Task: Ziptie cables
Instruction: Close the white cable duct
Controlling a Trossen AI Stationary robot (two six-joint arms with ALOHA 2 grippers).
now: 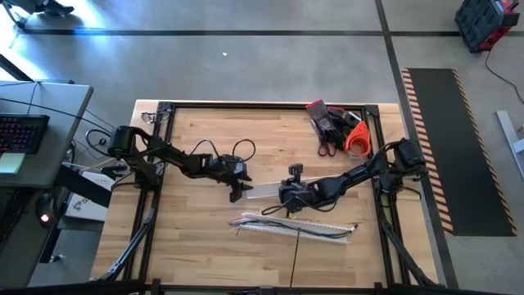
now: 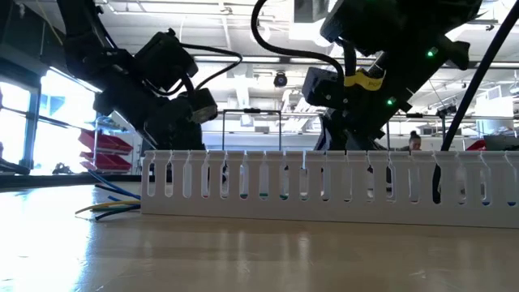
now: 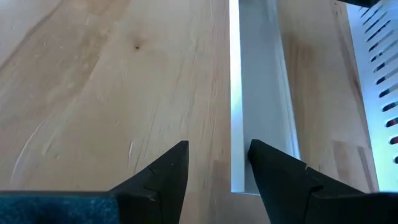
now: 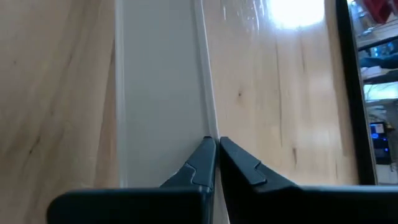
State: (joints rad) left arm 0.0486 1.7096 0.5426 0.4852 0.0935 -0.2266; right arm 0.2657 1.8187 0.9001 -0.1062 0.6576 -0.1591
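Wooden tabletop (image 1: 196, 238) fills a black frame, a red, black and orange tool heap (image 1: 337, 129) at its one o'clock corner. Toward six o'clock lies a slotted white channel (image 1: 299, 229) with the cables (image 1: 282, 219) bunched along it. At centre lies a flat white cover strip (image 1: 264, 192). Right gripper (image 4: 216, 149) is pressed together on that strip's edge; left gripper (image 3: 217, 165) hangs spread over its other end.

Both arms reach inward from opposite sides, wrists low near mid-table. Left hand (image 3: 217, 163): fingers (image 3: 168, 171) parted with a clear gap, pointing down. Right hand (image 4: 217, 155): fingers (image 4: 200, 163) pressed together, tips meeting. The two hands sit near each other, not touching.
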